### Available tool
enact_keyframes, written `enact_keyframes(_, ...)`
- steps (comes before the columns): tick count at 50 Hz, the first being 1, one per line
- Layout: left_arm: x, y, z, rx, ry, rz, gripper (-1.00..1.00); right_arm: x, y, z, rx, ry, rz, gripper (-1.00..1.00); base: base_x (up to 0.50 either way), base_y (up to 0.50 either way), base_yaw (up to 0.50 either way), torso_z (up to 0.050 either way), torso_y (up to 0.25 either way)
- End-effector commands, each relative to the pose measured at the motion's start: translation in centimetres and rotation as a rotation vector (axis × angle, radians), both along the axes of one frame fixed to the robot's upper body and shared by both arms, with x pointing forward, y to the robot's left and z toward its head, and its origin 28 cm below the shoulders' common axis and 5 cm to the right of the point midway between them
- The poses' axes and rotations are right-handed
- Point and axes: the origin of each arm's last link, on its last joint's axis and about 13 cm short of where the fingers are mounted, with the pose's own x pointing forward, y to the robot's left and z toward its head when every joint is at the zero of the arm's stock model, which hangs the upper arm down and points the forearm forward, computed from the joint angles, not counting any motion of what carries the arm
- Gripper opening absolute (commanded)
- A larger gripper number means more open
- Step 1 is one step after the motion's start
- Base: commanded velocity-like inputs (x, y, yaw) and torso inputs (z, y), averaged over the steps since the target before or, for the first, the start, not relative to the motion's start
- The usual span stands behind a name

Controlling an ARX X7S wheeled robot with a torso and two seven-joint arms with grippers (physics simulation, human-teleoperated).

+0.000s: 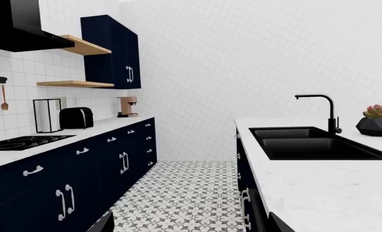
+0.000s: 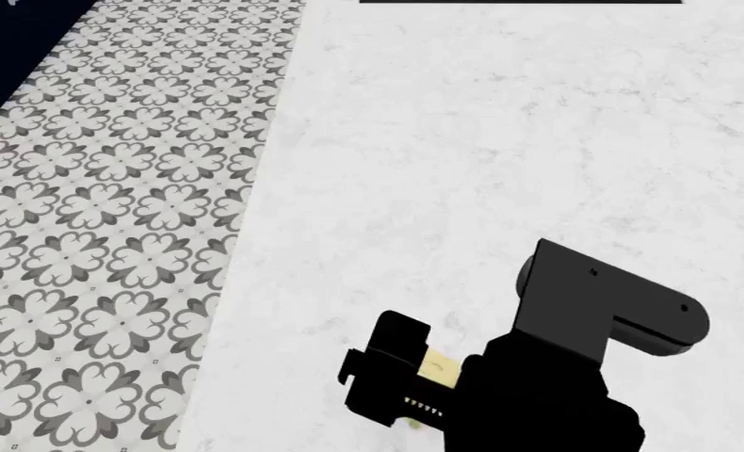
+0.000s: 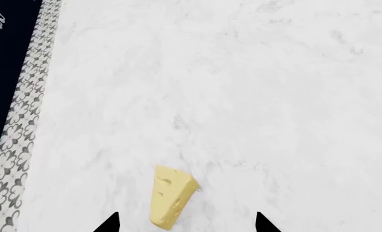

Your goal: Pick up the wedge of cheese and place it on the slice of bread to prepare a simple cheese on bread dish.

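- The wedge of cheese (image 3: pixel 171 198) lay on the white marble bench (image 3: pixel 242 96), pale yellow with round holes in its faces, narrow end pointing toward the wrist camera.
- In the right wrist view the two dark fingertips (image 3: pixel 110 223) of the right claw (image 3: pixel 185 222) stood spread, one on each side of the wedge and apart from it, with bare marble showing between each tip and the cheese.
- From the head view the right arm's black body covered most of the wedge; only a small yellow patch of cheese (image 2: pixel 440 369) showed beside the claw's dark housing (image 2: pixel 391 372), near the bench's front edge.
- The patterned floor tiles (image 2: pixel 108 188) ran along the bench's left side in the head view, and the black rim of the sink (image 2: pixel 523 2) crossed the far edge.
- The left claw's state could not be told: only two dark slivers showed at the rim of the left wrist view, too little to judge.
- That view looked down the kitchen aisle at dark blue cabinets (image 1: pixel 81 179), a black faucet (image 1: pixel 326 113) over the sink basin (image 1: pixel 314 142), a potted succulent (image 1: pixel 376 121), a toaster (image 1: pixel 76 117) and a cooktop (image 1: pixel 23 142).
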Motion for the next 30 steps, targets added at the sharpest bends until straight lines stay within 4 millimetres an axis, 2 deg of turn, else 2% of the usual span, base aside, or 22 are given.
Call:
enact_keyframes(1,0.1,0.0,0.0,0.001,0.001,0.001,1.00,1.4,0.6,-0.7,-0.006,0.016,0.038,1.00,0.00,0.00,0.00,0.000,0.000)
enact_keyframes(16,-0.1,0.1,0.1,-0.003,0.000,0.002,1.00,3.4,1.1,-2.2,-0.038,0.058,0.055,1.00,0.00,0.00,0.00,0.000,0.000)
enact_keyframes(30,-0.1,0.1,0.1,-0.009,-0.004,0.002,1.00,4.4,1.8,-3.7,-0.074,0.122,0.075,1.00,0.00,0.00,0.00,0.000,0.000)
